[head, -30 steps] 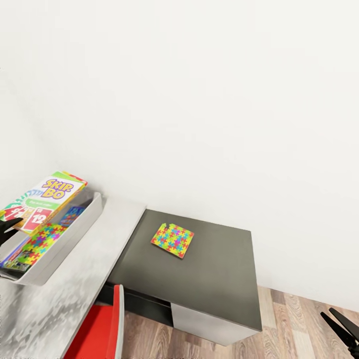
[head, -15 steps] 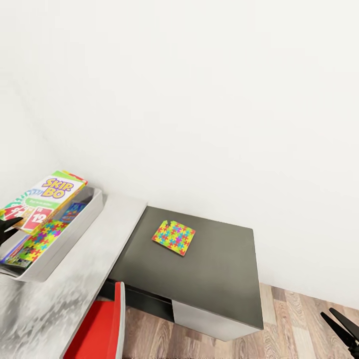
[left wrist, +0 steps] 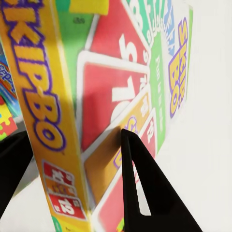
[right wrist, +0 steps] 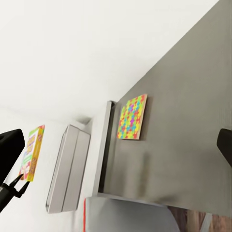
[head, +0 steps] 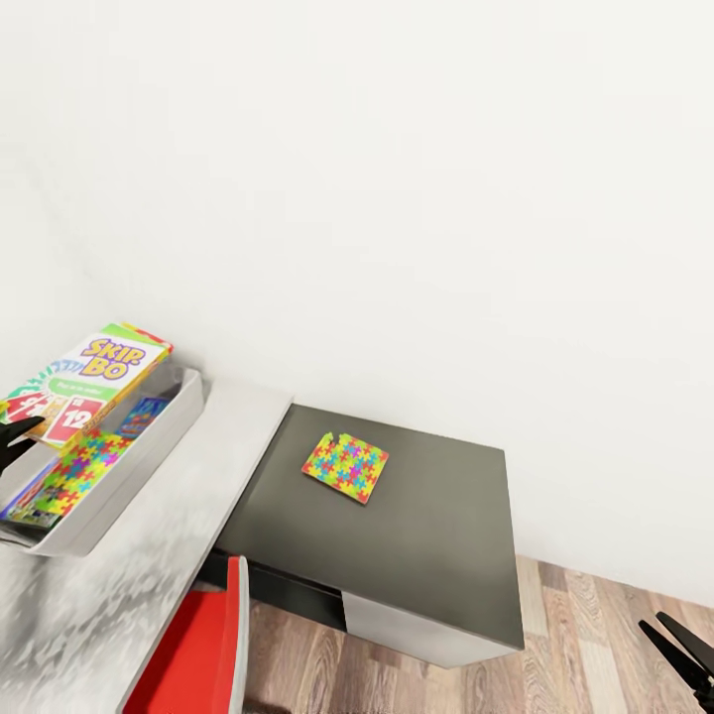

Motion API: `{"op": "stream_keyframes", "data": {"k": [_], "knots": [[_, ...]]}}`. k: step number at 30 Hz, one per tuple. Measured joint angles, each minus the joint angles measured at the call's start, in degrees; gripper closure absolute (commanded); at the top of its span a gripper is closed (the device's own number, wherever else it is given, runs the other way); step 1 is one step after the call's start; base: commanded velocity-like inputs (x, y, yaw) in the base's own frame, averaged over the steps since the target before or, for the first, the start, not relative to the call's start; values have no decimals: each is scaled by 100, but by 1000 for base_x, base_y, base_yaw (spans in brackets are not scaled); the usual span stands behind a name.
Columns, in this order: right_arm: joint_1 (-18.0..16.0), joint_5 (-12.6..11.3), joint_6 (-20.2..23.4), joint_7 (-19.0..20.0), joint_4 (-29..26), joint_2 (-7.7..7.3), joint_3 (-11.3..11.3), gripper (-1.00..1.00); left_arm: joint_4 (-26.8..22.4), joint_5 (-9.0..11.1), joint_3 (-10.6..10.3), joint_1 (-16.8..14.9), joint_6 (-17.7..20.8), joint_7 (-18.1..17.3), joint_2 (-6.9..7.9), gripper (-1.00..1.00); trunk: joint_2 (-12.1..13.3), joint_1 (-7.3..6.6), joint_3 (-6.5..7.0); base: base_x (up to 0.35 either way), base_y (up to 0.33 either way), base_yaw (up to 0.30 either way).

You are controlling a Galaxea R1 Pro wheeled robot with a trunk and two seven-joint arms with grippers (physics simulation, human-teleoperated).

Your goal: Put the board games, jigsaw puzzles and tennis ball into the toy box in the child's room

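Nearest, low at the head view's right edge above the wood floor (head: pixel 585 635): the right gripper (head: pixel 684 650), idle, jaws spread in a narrow V and holding nothing. Beside it toward the left, the back of a red chair (head: pixel 203 654) tucked against the table (head: pixel 198 476).

At mid-distance, far left — the left gripper (left wrist: pixel 72 159) clamped on the Skip-Bo box (head: pixel 84 382), one finger (left wrist: pixel 140 179) pressed flat on the printed face, the other on the opposite side. Held tilted above the toy box (head: pixel 149 461), apparently clear of it rather than resting on it. Already lying in the bin: one jigsaw puzzle (head: pixel 84 461) and a blue board game (head: pixel 144 415) partly under the raised box.

Step in hand, by the look of it: placing this game in the bin. Next move calls for lowering and levelling it over the open space, then releasing — care needed that it does not hang on the sloped rim.

Farther off, on the lower dark top: the second jigsaw puzzle (head: pixel 345 468), flat, alone, well apart from the bin — still to be collected. Beyond, the white wall (head: pixel 397 198). Tennis ball and third game: cannot tell.
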Motion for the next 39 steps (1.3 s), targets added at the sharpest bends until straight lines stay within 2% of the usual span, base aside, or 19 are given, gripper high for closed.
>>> {"op": "stream_keyframes", "data": {"k": [25,31,39], "knots": [[0,-2,9,18,-3,0,-10,-100,0,-41,4,-21,-36,6,11,100,0,0,-234,0,0,0],[0,-2,9,18,-2,-1,-10,-100,6,-45,8,-407,5,9,13,100,0,0,-289,0,0,0],[0,-5,9,18,-1,-6,-10,-100,32,-110,6,-526,27,15,13,100,0,0,-365,0,0,0]]}}
